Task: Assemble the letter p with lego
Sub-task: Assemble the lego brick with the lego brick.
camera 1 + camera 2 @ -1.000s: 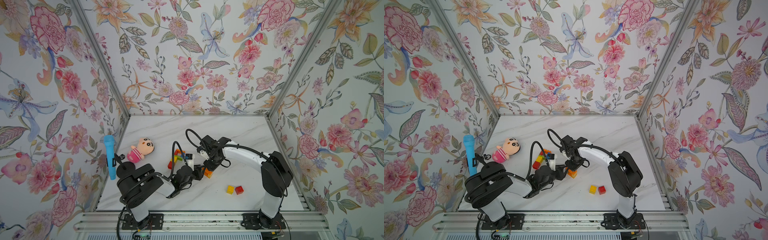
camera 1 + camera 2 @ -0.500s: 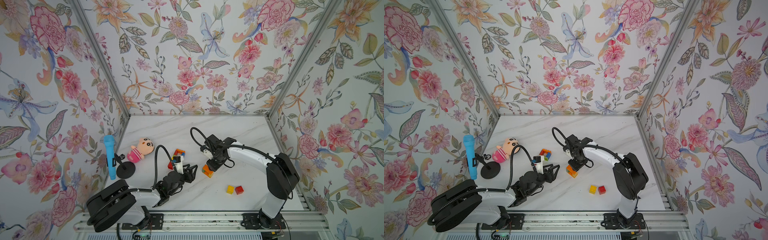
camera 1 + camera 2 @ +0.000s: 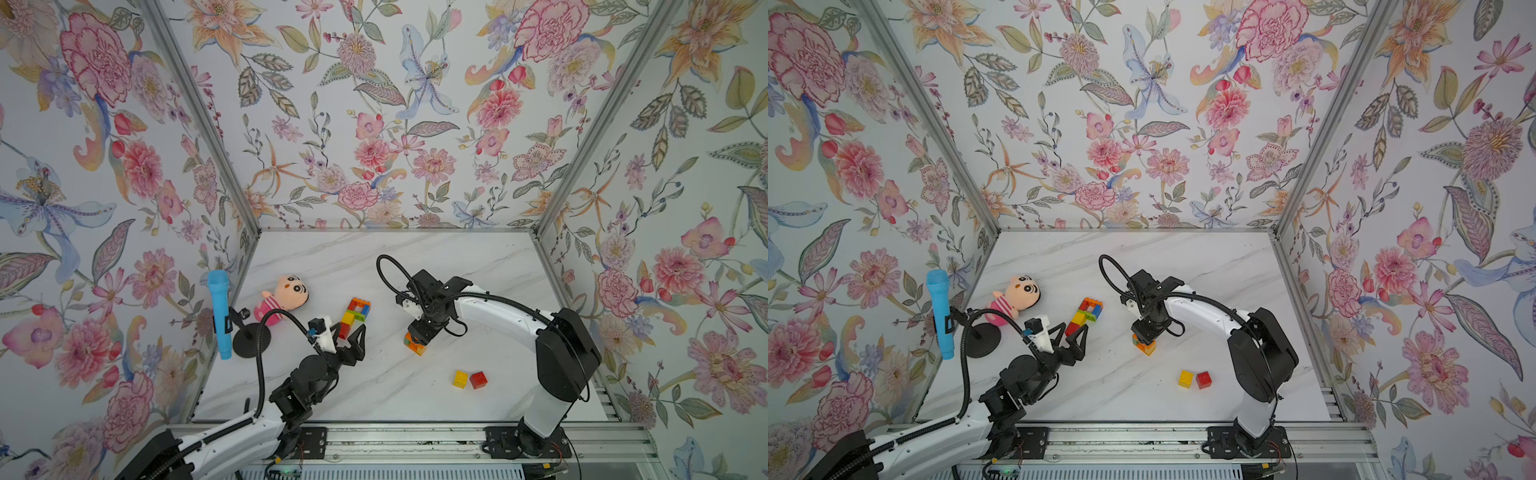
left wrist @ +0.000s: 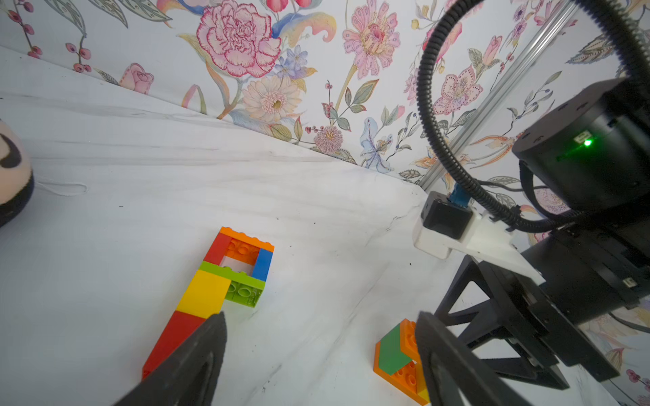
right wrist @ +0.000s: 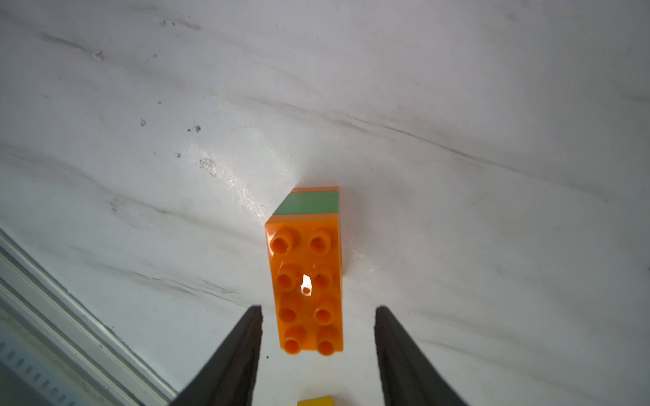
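Marble tabletop (image 3: 478,266) bears a finished-looking lego P (image 3: 356,312) (stem red-footed); beside it left gripper (image 4: 320,327) gapes empty, right gripper (image 5: 318,311) hovers above an orange brick (image 5: 306,267), unclamped. Next: retreat without nudging.

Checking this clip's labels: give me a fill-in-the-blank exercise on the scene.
1. The joined bricks form the letter ___.
2. The yellow brick sits beside a ___ brick.
3. The left gripper is ___, holding nothing.
4. Below the right gripper's fingers lies an ___ brick.
Missing: P; red; open; orange.
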`<state>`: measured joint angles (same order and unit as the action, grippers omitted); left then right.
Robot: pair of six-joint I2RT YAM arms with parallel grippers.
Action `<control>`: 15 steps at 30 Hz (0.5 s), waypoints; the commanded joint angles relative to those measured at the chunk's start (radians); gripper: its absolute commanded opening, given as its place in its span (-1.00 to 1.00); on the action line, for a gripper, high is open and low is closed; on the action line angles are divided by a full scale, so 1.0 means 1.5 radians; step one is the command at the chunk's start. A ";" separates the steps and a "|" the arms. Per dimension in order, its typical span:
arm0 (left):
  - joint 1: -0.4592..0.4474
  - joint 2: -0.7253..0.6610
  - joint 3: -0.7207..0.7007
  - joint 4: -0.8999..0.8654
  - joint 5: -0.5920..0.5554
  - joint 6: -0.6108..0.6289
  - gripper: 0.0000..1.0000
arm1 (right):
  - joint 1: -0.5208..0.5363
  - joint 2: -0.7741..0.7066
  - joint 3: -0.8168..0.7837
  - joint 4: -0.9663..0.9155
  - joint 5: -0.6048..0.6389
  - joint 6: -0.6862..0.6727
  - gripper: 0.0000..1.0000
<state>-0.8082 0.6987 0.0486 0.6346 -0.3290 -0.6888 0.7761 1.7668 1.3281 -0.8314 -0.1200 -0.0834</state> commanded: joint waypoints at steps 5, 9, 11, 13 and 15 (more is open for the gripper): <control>0.037 -0.110 -0.020 -0.136 -0.036 0.049 0.87 | 0.006 0.036 -0.004 0.001 0.013 -0.037 0.08; 0.044 -0.127 -0.027 -0.152 -0.036 0.042 0.98 | 0.004 0.049 -0.002 -0.001 0.024 -0.045 0.04; 0.044 -0.127 -0.030 -0.151 -0.034 0.039 0.98 | 0.003 0.051 -0.001 -0.001 0.028 -0.049 0.01; 0.047 -0.123 -0.030 -0.149 -0.035 0.038 0.98 | 0.002 0.052 0.000 -0.002 0.038 -0.056 0.02; 0.049 -0.115 -0.029 -0.148 -0.033 0.039 0.99 | 0.002 0.052 0.000 -0.001 0.044 -0.063 0.04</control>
<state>-0.7506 0.5186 0.0177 0.4313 -0.3573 -0.6426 0.7784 1.8359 1.3281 -0.8318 -0.0826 -0.1413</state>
